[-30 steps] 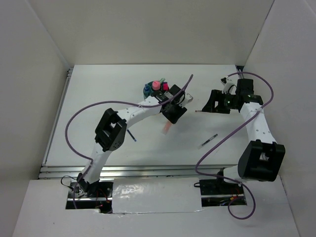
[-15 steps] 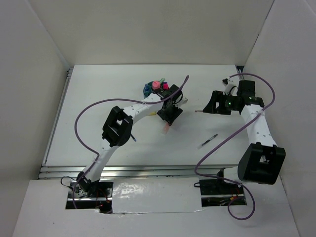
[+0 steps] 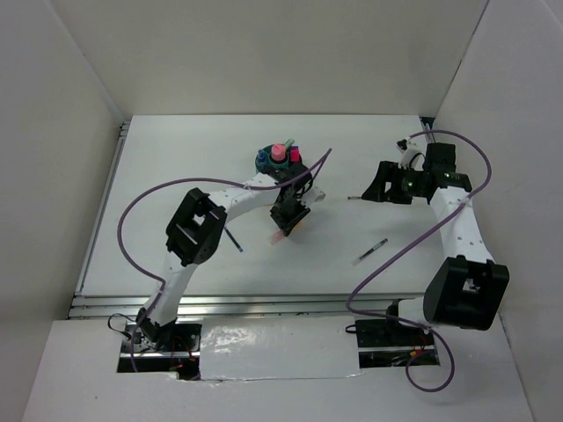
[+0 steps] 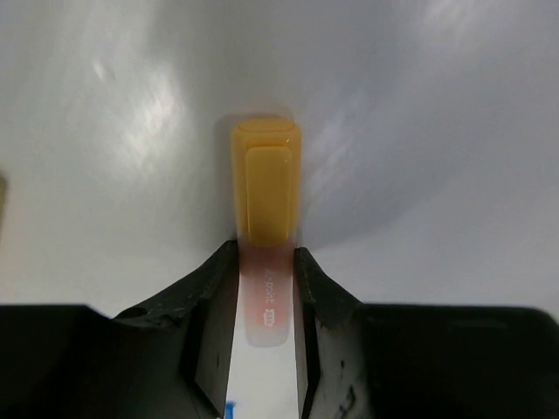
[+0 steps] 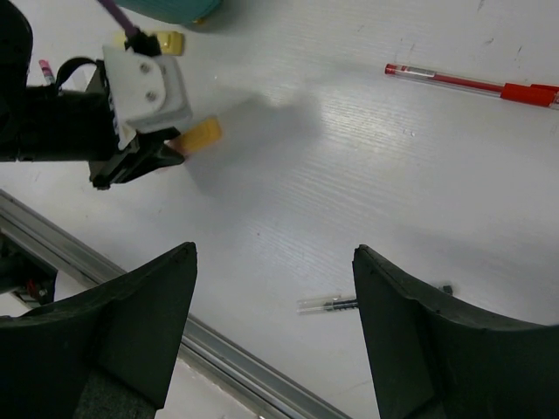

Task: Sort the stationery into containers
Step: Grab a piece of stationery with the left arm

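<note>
The teal organizer (image 3: pixel 278 159) stands mid-table with pink markers upright in it. Just in front of it, my left gripper (image 3: pixel 288 214) (image 4: pixel 266 271) is shut on the pale barrel of an orange-capped marker (image 4: pixel 266 179) (image 5: pixel 201 136), low over the table, with the cap sticking out past the fingertips. My right gripper (image 3: pixel 387 183) (image 5: pixel 272 253) hangs open and holds nothing, to the right of the organizer. A red pen (image 5: pixel 472 83), a black pen (image 3: pixel 370 251) (image 5: pixel 349 304) and a blue pen (image 3: pixel 233 239) lie on the table.
A yellow marker (image 5: pixel 162 39) lies beside the organizer's rim (image 5: pixel 170 9). A metal rail (image 3: pixel 220 303) runs along the table's near edge. White walls close in the left, back and right sides. Purple cables loop over both arms.
My left gripper has moved left and toward the near edge, and its jaws have closed on the orange marker. The right arm has barely moved.
</note>
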`<state>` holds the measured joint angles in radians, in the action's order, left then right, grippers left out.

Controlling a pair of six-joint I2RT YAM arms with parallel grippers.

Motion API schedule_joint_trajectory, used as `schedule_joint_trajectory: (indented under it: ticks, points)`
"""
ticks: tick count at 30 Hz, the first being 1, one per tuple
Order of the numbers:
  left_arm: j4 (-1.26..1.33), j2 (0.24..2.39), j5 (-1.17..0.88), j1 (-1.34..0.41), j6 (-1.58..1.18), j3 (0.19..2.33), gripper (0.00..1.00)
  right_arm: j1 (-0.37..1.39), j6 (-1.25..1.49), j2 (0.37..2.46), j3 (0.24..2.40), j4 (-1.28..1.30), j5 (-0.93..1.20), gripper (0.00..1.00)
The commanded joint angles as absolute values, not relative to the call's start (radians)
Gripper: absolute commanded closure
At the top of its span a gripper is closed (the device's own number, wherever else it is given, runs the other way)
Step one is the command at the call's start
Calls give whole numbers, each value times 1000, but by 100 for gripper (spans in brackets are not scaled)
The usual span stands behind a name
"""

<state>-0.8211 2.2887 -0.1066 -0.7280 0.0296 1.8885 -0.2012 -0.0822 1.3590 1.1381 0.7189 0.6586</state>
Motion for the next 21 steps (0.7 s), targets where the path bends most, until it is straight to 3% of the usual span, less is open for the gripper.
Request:
schedule_joint_trajectory:
  ticks: [1, 3, 5, 6, 7, 10, 16, 21]
  points:
    - [-911, 2226, -117, -729, 162, 1691, 71, -210, -78, 1309, 1132, 692, 675, 21]
    - [-908, 2191, -89, -727, 190, 1620, 72, -212, -77, 1307, 1131, 689, 678, 21]
    - [-914, 2148, -61, -726, 230, 1537, 64, -212, -77, 1307, 1129, 690, 686, 21]
    - [-916, 2135, -57, -724, 254, 1501, 58, -213, -75, 1308, 1129, 687, 687, 21]
    - [-919, 2117, -52, -723, 256, 1493, 42, -212, -75, 1310, 1129, 687, 690, 21]
    - [-952, 2129, -46, -730, 242, 1534, 29, -213, -75, 1312, 1129, 687, 693, 21]
    - [-1057, 2266, -9, -770, 207, 1785, 24, -215, -78, 1307, 1135, 695, 692, 21]
    - [-1140, 2394, -11, -788, 170, 1976, 30, -216, -77, 1293, 1126, 687, 689, 21]
